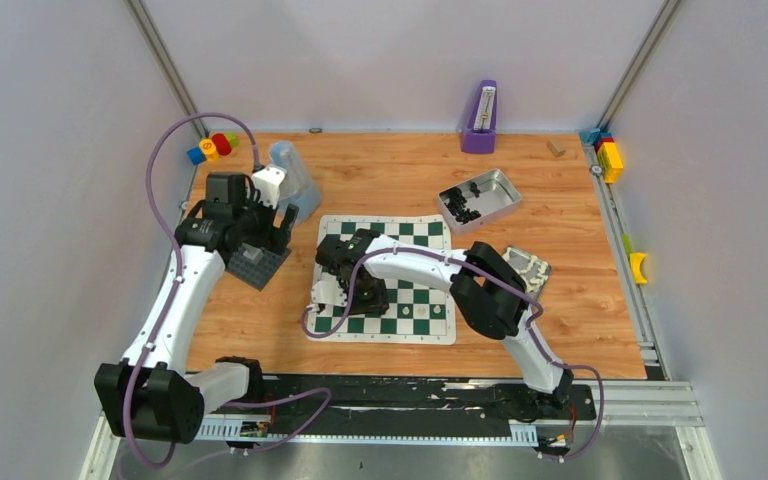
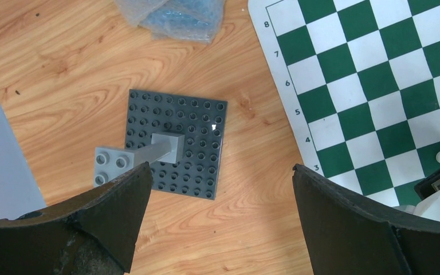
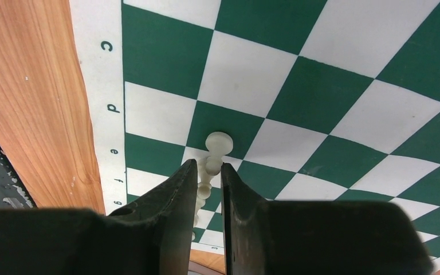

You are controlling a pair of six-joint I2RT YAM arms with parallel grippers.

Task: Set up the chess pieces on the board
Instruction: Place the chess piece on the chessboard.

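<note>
Bright, even light with soft shadows; only the near right claw (image 3: 208,167) looks blurred.

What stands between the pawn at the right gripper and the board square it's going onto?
Nothing visible does. The pawn sits between the right gripper's fingers over the board, near its lettered edge. More cream pieces line up behind it, seen through the finger gap, not under it.
</note>
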